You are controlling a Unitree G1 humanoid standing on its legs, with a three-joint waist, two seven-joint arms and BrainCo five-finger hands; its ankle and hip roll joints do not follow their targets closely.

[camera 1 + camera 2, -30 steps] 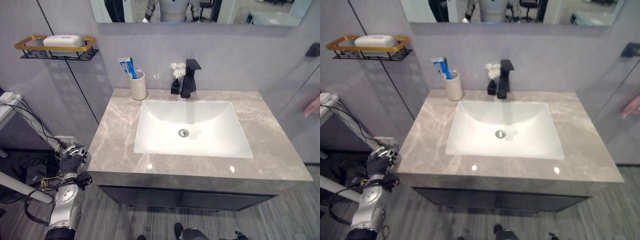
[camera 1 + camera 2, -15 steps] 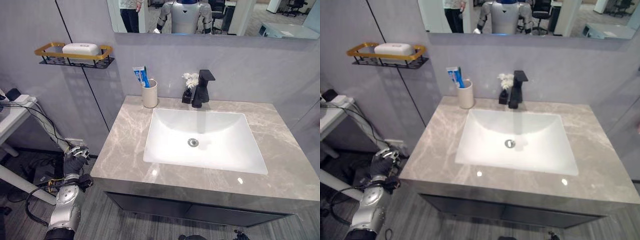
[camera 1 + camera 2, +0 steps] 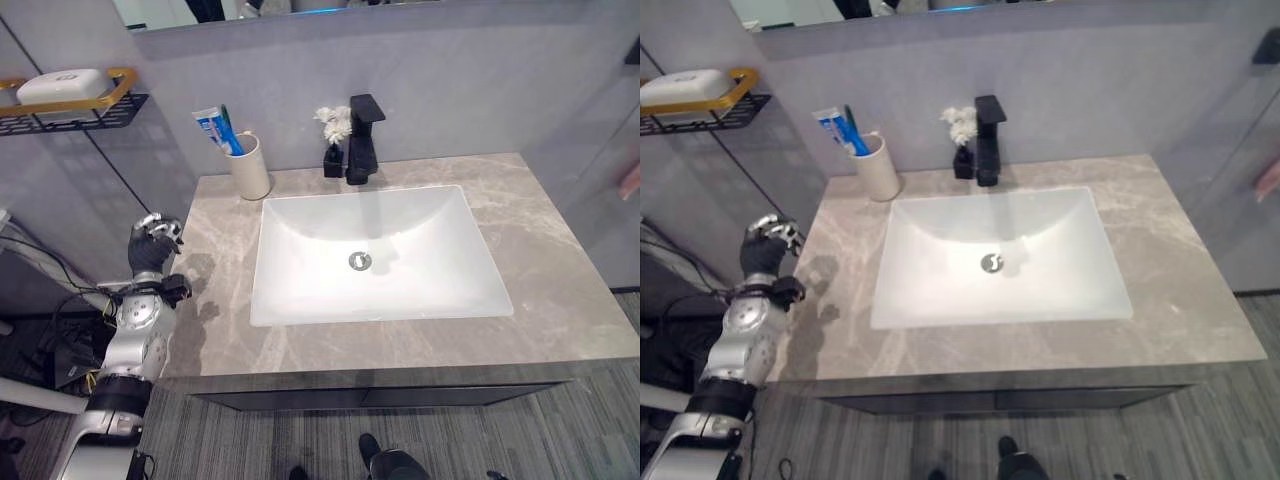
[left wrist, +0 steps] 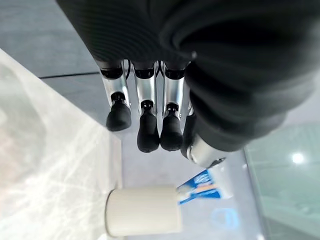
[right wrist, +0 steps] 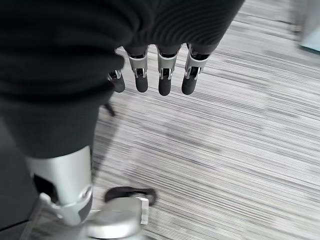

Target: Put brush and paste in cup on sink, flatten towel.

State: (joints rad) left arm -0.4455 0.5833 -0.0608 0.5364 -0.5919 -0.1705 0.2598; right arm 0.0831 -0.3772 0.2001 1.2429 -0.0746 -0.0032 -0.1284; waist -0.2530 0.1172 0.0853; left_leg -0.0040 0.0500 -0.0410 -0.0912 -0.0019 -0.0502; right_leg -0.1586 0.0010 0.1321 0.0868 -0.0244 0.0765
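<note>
- Gold-rimmed black wire shelf [image 3: 70,102] hangs on the wall at far left, with a white soap bar [image 3: 60,86] on it.
- The left hand [image 3: 150,243] is raised beside the left edge of the worktop [image 3: 560,300], holding nothing; in its wrist view the fingers [image 4: 146,107] hang loosely curved, relaxed rather than clenched.
- The cream cup [image 3: 249,166] stands at the back left of the grey marble worktop, just beside the sink [image 3: 370,255]. The blue-and-white paste [image 3: 217,130] and a green-handled brush [image 3: 229,123] stand in it already, so that part of the task looks done.
- A black tap [image 3: 362,139] rises behind the sink, a small black bottle with white flowers [image 3: 332,140] just beside it.
- Something pink [image 3: 629,182] shows at the far right edge; it cannot be told whether it is the towel. By these views, flattening it is left to do.
- The right hand [image 5: 155,65] hangs over the striped floor [image 5: 240,145], fingers straight and empty.
</note>
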